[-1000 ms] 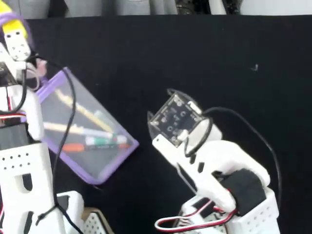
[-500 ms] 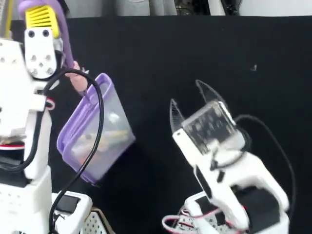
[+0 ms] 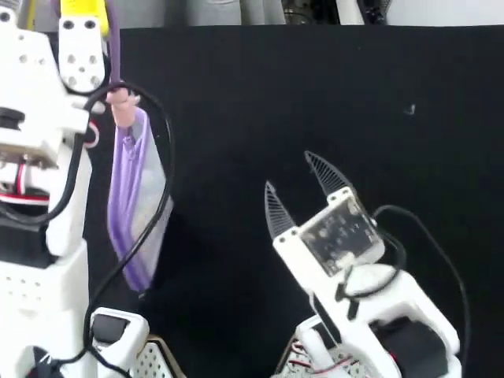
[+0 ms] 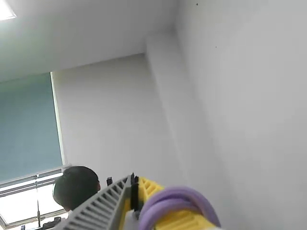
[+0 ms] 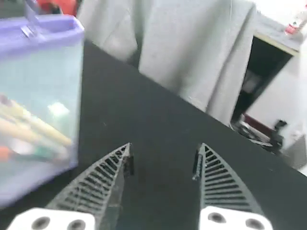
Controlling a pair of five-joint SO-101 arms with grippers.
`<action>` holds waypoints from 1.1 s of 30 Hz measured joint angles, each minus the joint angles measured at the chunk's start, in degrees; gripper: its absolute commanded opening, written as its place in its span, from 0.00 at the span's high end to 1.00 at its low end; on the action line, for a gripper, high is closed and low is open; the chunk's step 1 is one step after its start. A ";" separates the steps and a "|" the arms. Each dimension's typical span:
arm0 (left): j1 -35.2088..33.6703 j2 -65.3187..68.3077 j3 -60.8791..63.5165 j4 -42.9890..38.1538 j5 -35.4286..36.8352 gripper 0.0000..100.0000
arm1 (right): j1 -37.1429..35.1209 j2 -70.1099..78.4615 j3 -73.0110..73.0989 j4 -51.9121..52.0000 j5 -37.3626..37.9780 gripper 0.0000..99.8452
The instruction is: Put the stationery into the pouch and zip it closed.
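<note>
- I am seeing the pouch (image 3: 130, 205) hanging upright at the left, clear of the table (image 3: 315, 87). A second ago it was lying flat on the black cloth, so the left arm has lifted it.
- The left gripper (image 4: 135, 189) is pointing up toward the ceiling. Its grey toothed finger and yellow finger are pressed together on the pouch's purple loop (image 4: 177, 203), which is carrying the weight.
- The right gripper (image 5: 163, 163) has shifted slightly away from the pouch. Its two fingers are standing well apart, holding nothing, near the pouch but not touching it.
- The stationery (image 5: 33, 127) is already lying inside, so I am judging that only the zipping is left. Whether the zip is shut, I cannot tell.
- Hanging is probably letting the pens settle away from the top band, which should be easing the zip's run.
- The pouch is a soft, flat rectangle with clear, faintly glossy sides and a lilac border.
- The pens are slim sticks, mostly pale yellow, with orange and green showing low down.
- The right gripper's fingers are pointed, leaf-shaped and translucent, ribbed with a fine lattice.
- The table covering is looking matte and black.
</note>
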 measured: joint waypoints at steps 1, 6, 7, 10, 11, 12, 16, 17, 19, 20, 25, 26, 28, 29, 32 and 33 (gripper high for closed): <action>0.00 1.32 -1.41 0.00 0.00 0.97 | -0.88 -1.23 0.00 0.00 -1.23 0.79; 0.00 8.70 -7.38 0.00 0.00 0.97 | -2.73 -5.98 1.67 -3.69 -10.29 0.79; 0.09 10.02 -8.00 0.00 0.00 0.97 | -2.55 -7.38 2.73 -4.66 -12.22 0.79; 0.09 12.04 -8.97 1.85 0.00 0.97 | -2.64 -11.87 7.12 -7.47 -14.77 0.78; 0.09 12.22 -8.97 2.90 0.00 0.97 | -2.55 -13.45 8.79 -8.35 -15.12 0.76; 0.09 12.48 -8.97 3.96 0.00 0.97 | -2.55 -15.12 10.55 -9.05 -15.30 0.74; 0.35 12.75 -9.32 7.56 0.00 0.97 | -5.36 -21.36 18.73 -12.31 -15.82 0.70; 0.53 12.92 -9.32 8.35 0.00 0.97 | -7.30 -22.68 20.75 -12.92 -15.82 0.70; 0.70 12.92 -9.32 10.55 0.00 0.97 | -11.43 -23.03 24.79 -14.42 -15.82 0.70; 0.70 12.92 -9.32 11.96 0.00 0.97 | -13.71 -23.12 26.81 -15.91 -15.82 0.70; 0.62 12.92 -9.32 17.93 5.10 0.97 | -21.01 -23.12 34.46 -24.88 -15.82 0.70; 0.62 12.92 -9.32 18.90 6.42 0.97 | -21.80 -23.12 34.99 -26.11 -15.82 0.70; 0.62 13.01 -9.32 20.66 9.05 0.97 | -23.47 -23.12 35.08 -28.31 -15.82 0.70; 0.62 13.10 -9.32 20.75 10.46 0.97 | -24.62 -22.86 35.08 -29.01 -15.82 0.70; 2.81 14.51 -9.32 19.43 14.86 0.97 | -25.76 -21.63 35.34 -29.98 -15.82 0.70; 3.96 15.03 -9.32 18.90 15.65 0.97 | -26.11 -21.19 35.43 -29.98 -15.82 0.70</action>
